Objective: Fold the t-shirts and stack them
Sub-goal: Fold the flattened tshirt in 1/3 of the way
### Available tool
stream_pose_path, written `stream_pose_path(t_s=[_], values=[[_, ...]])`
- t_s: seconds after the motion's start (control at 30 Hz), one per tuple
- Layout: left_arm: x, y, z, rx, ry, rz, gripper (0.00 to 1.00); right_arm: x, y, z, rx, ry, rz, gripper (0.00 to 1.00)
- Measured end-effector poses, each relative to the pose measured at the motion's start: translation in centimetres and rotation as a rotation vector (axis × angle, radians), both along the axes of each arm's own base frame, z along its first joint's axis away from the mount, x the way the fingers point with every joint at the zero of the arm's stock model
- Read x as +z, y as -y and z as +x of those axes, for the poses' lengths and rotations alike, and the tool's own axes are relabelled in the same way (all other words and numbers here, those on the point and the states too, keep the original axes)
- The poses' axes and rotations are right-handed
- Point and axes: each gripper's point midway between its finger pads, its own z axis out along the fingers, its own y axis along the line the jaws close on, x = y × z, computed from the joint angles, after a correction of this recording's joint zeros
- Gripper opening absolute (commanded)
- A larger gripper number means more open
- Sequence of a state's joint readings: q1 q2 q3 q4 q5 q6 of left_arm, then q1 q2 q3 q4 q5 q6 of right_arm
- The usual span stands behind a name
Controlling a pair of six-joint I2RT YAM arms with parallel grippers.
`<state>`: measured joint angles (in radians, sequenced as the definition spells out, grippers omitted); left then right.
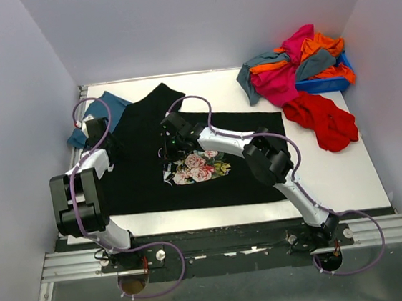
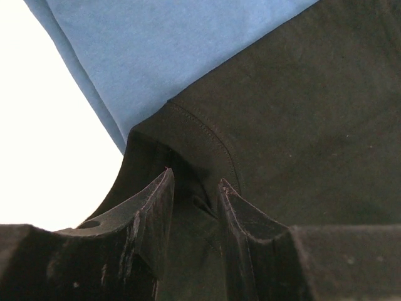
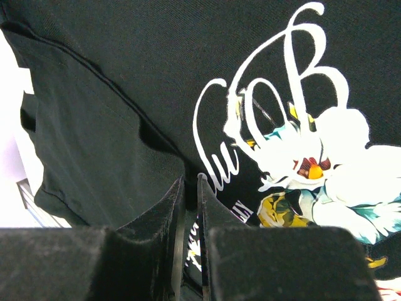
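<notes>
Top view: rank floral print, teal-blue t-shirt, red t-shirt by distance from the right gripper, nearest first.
From the right gripper:
1. Floral print on the black t-shirt, right beside it.
2. Teal-blue t-shirt, far-left corner.
3. Red t-shirt, right side.

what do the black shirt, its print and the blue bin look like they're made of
black shirt: soft matte knit cloth, probably cotton; it creases and shows stitched hems.
print: looks like a smooth ink or transfer layer, crisp-edged on the cloth.
bin: seems rigid plastic, with a straight, smooth blue wall.
</notes>
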<state>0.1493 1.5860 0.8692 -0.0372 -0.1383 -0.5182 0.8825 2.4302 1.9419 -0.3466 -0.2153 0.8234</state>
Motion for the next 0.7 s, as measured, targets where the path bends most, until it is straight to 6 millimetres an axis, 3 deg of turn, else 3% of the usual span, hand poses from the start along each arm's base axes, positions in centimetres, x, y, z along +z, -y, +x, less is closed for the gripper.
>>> stream_pose_path(t_s=[0.3,0.7], values=[[-0.46,0.1,-0.16,-0.005,-0.02,-0.005,0.4,0.0,0.0,0.0,0.001,0.001,0.0,0.18],[-0.5,0.36,-0.15,-0.017,-0.02,-0.014,0.45,-0.01,0.01,0.01,0.001,0.001,-0.001,0.17]])
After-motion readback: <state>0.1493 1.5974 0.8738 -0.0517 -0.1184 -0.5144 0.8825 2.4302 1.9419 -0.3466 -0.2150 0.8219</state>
